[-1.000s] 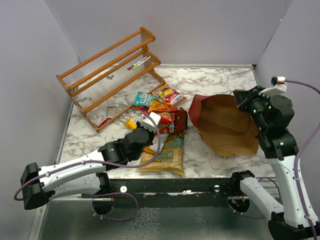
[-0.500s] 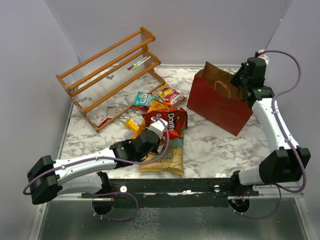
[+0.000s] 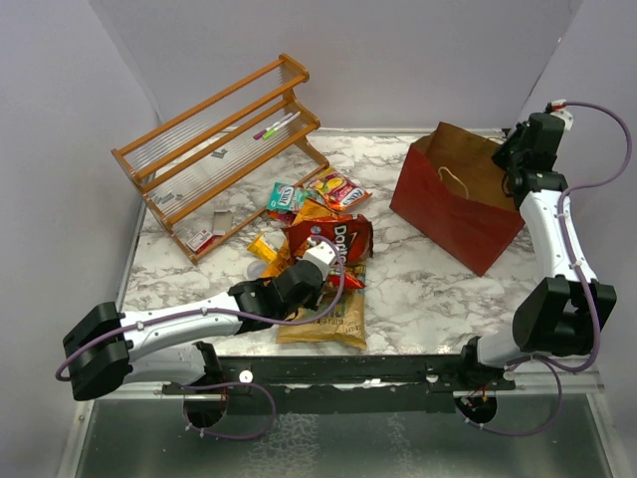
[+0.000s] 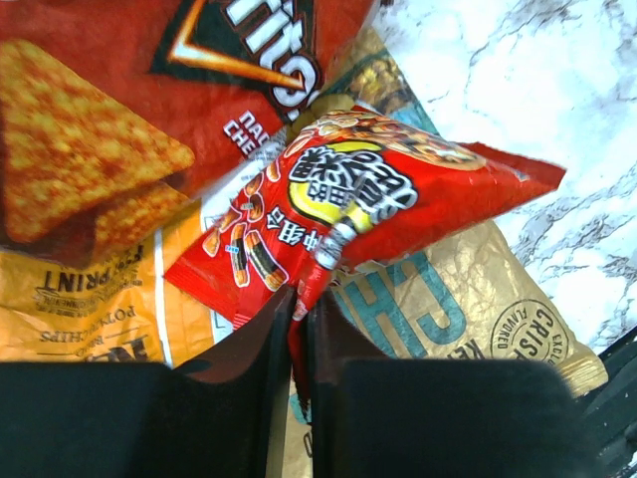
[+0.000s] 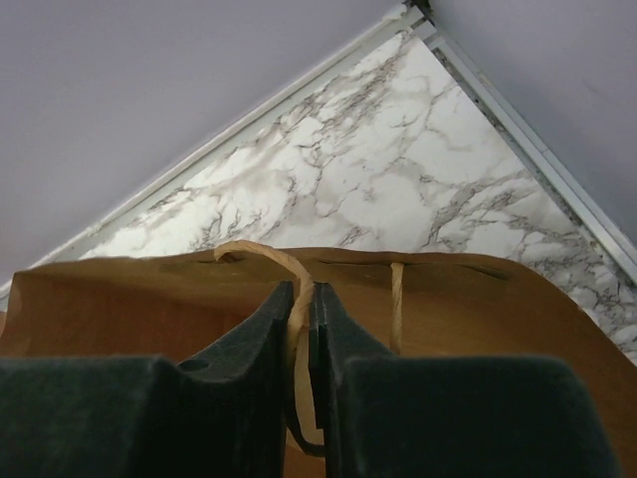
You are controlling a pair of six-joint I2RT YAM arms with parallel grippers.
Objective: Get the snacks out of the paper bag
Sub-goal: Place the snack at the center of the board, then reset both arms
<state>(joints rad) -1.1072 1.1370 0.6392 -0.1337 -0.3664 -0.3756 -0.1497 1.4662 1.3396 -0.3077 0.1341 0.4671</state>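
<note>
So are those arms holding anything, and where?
Yes. The left jaws pinch the small red snack packet by its edge; the right jaws pinch the paper bag by its handle.

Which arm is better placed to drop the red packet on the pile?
Left: the left gripper pinches the packet above the pile; the right gripper is shut on the handle of the bag.

The red bag (image 3: 336,237) reads "Doritos"; a round seal (image 4: 537,334) on the tan chip bag (image 4: 468,289) says "CRISP"; the small red packet (image 4: 348,214) carries Chinese characters.
</note>
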